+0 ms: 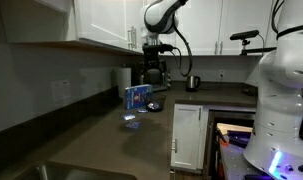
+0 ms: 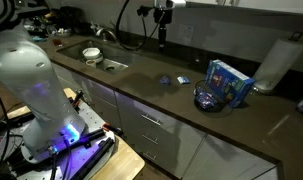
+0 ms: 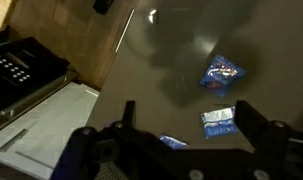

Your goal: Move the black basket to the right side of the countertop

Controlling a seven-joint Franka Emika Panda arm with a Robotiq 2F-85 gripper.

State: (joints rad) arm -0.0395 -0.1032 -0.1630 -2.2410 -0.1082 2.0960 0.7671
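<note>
Gripper (image 3: 183,112): jaws spread wide with nothing between them, held high over the dark grey-brown countertop (image 2: 141,88). The wrist view looks down on bare counter and a few flat blue packets (image 3: 223,73). The target is not in that view.

Round black wire-mesh basket (image 2: 205,97): on the counter just in front of the blue rectangular box (image 2: 229,82). I cannot tell whether they touch. In an exterior view the basket (image 1: 154,103) is only a dark blob low beside the box.

Risks, my judgement:
- The rim is thin and the sides are open mesh. A finger could poke through or slip off, and the basket would tip or drop mid-carry.
- The box is very close. Coming down on that side would likely shove or topple it, so the rim away from it looks safer.
- Dragging rather than lifting could sweep the packets along.
- Black mesh on a dark counter makes height hard to judge, so I might close short of the rim.

Hard to make out:
- Whether the basket holds anything. Blue shows through the mesh, but it may be the box behind.
- A small shiny metal kettle (image 1: 192,82) far along the counter shows no detail.
- How much free counter lies to the right, since the frame edges cut it off.
</note>
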